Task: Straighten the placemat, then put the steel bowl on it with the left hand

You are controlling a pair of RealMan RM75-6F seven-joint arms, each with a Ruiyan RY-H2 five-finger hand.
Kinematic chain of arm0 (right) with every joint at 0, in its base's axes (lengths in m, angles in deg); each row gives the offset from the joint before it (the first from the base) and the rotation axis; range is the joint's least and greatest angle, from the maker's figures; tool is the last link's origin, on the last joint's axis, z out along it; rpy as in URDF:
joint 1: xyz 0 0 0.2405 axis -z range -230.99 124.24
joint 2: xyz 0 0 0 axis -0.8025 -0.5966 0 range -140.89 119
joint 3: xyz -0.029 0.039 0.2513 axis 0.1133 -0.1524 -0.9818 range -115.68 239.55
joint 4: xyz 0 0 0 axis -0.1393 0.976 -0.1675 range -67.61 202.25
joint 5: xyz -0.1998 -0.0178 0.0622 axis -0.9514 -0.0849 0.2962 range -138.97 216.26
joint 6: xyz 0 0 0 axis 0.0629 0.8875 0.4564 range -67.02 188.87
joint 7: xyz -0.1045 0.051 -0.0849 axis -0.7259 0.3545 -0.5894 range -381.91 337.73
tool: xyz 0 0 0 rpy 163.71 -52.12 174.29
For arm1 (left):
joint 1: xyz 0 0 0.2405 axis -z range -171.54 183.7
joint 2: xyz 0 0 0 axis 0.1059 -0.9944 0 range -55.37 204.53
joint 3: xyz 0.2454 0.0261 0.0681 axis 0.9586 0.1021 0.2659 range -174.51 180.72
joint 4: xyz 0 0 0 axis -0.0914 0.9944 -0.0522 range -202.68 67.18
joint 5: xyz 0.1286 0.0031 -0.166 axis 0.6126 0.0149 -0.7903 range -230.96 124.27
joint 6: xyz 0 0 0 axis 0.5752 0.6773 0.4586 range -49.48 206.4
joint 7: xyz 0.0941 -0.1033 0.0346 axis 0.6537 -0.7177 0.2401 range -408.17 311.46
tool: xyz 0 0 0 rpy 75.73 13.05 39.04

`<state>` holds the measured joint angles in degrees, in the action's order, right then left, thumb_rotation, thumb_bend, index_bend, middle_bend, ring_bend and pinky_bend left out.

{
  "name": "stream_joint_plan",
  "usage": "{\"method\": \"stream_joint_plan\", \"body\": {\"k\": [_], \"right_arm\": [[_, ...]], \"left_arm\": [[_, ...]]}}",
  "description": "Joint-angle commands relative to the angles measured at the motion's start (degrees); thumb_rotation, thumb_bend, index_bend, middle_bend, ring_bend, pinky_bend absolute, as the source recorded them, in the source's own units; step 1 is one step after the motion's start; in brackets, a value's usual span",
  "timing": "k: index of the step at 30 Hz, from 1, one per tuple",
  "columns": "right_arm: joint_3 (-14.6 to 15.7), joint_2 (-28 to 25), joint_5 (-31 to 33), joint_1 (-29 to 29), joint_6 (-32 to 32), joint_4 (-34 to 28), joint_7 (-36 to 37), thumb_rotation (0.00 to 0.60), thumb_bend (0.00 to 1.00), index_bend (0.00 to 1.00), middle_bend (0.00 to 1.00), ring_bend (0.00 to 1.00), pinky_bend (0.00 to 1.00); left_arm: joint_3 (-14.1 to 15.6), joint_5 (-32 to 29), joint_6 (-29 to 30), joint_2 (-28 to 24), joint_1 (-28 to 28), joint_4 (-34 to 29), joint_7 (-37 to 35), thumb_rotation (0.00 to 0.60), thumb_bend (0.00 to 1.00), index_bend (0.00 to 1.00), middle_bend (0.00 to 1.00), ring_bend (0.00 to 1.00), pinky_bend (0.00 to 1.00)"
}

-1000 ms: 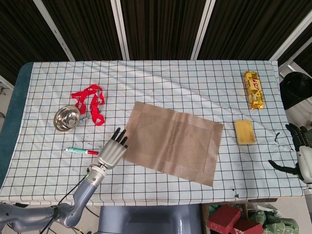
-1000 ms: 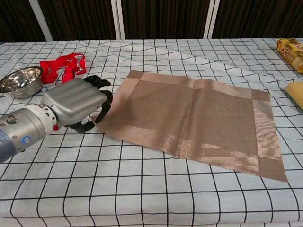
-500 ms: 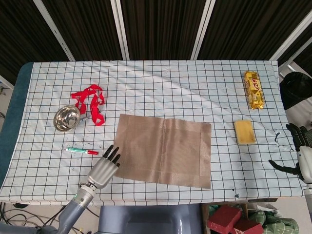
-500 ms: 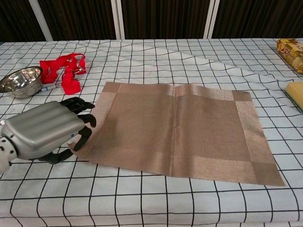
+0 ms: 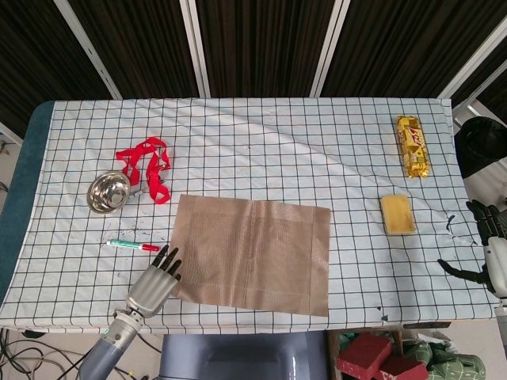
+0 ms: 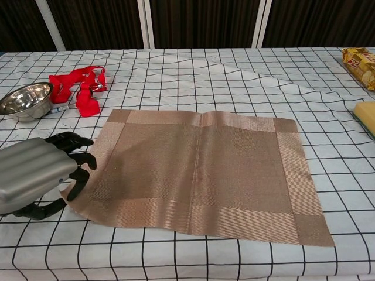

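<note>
The brown woven placemat point(image 5: 252, 252) point(image 6: 199, 167) lies flat near the table's front edge, its long sides almost parallel to that edge. My left hand point(image 5: 154, 283) point(image 6: 38, 175) is at the mat's near left corner. Its fingers curl over the mat's left border and pinch it against the thumb below. The steel bowl point(image 5: 108, 192) point(image 6: 26, 99) stands upright and empty on the cloth to the far left, well apart from the mat and the hand. My right hand point(image 5: 485, 237) hangs off the table's right edge with its fingers spread, holding nothing.
A red strap point(image 5: 146, 168) point(image 6: 79, 88) lies between the bowl and the mat's far left corner. A green and red pen point(image 5: 133, 245) lies just beyond my left hand. A yellow sponge point(image 5: 398, 214) and a yellow snack packet point(image 5: 413, 146) sit at the right.
The placemat has been dragged toward the near left and turned until nearly square with the table edge. My left hand drew back toward the front edge with it. The right hand stayed still.
</note>
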<state>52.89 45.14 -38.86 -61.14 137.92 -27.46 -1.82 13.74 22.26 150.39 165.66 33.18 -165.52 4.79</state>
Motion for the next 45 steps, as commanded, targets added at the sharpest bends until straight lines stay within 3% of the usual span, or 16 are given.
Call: {"method": "stream_joint_plan", "body": {"k": [1,9,12,15,17,20,22,27,30,37,40,45], "right_arm": [[-0.05,-0.03,0.08,0.00,-0.01,0.02,0.08,0.600,0.08,0.01,0.00,0.00,0.14],[0.02,-0.05,0.01,-0.08,-0.29,0.11,0.24,0.600,0.08,0.01,0.00,0.00,0.14],[0.00,-0.07,0.01,-0.06,-0.25,0.08,0.31,0.600,0.08,0.01,0.00,0.00,0.14],[0.00,-0.08,-0.01,-0.03,-0.20,0.10,0.31,0.600,0.08,0.01,0.00,0.00,0.14],[0.01,-0.06,-0.02,-0.03,-0.19,0.08,0.30,0.600,0.08,0.01,0.00,0.00,0.14],[0.04,-0.04,-0.05,-0.05,-0.23,0.08,0.17,0.600,0.08,0.01,0.00,0.00,0.14],[0.07,0.01,-0.08,-0.07,-0.26,0.05,0.06,0.600,0.08,0.01,0.00,0.00,0.14],[0.11,0.07,-0.14,-0.06,-0.20,0.03,-0.12,0.600,0.08,0.01,0.00,0.00,0.14],[0.19,0.10,-0.25,-0.04,-0.17,0.02,-0.27,0.600,0.08,0.01,0.00,0.00,0.14],[0.32,0.15,-0.43,0.00,-0.06,-0.10,-0.61,0.600,0.08,0.01,0.00,0.00,0.14],[0.31,0.16,-0.41,0.04,0.01,-0.16,-0.63,0.600,0.08,0.01,0.00,0.00,0.14],[0.29,0.11,-0.35,0.07,0.03,-0.20,-0.57,0.600,0.08,0.01,0.00,0.00,0.14]], "left_arm": [[0.50,0.38,-1.28,1.15,-0.16,-0.28,0.23,0.600,0.44,0.61,0.22,0.02,0.07],[1.42,1.31,-2.93,2.43,-1.02,-2.00,-0.06,0.600,0.44,0.60,0.21,0.02,0.06],[1.42,1.80,-2.85,2.13,-1.16,-2.58,0.29,0.600,0.42,0.56,0.18,0.02,0.06],[1.24,2.25,-2.33,1.20,-1.31,-3.23,0.95,0.600,0.25,0.38,0.12,0.02,0.06],[1.13,2.77,-1.70,0.19,-1.46,-3.93,1.13,0.600,0.08,0.19,0.08,0.01,0.05],[0.97,3.32,-0.45,-1.41,-1.99,-5.24,0.38,0.600,0.01,0.05,0.06,0.01,0.04],[1.02,3.92,0.79,-3.07,-2.70,-6.71,-1.14,0.600,0.00,0.02,0.06,0.01,0.04],[1.62,7.13,4.40,-6.24,-4.51,-8.96,-4.23,0.600,0.05,0.08,0.07,0.01,0.04],[0.35,9.22,8.85,-8.02,-5.96,-9.59,-5.66,0.600,0.09,0.13,0.07,0.01,0.04],[-8.54,4.40,14.19,-11.83,-6.81,-8.77,-8.29,0.600,0.14,0.21,0.11,0.01,0.05],[-12.70,-0.32,13.24,-12.57,-6.05,-5.00,-9.67,0.600,0.16,0.25,0.13,0.01,0.05],[-16.59,-6.54,9.80,-11.89,-4.77,2.43,-11.89,0.600,0.18,0.27,0.15,0.02,0.06]]}}
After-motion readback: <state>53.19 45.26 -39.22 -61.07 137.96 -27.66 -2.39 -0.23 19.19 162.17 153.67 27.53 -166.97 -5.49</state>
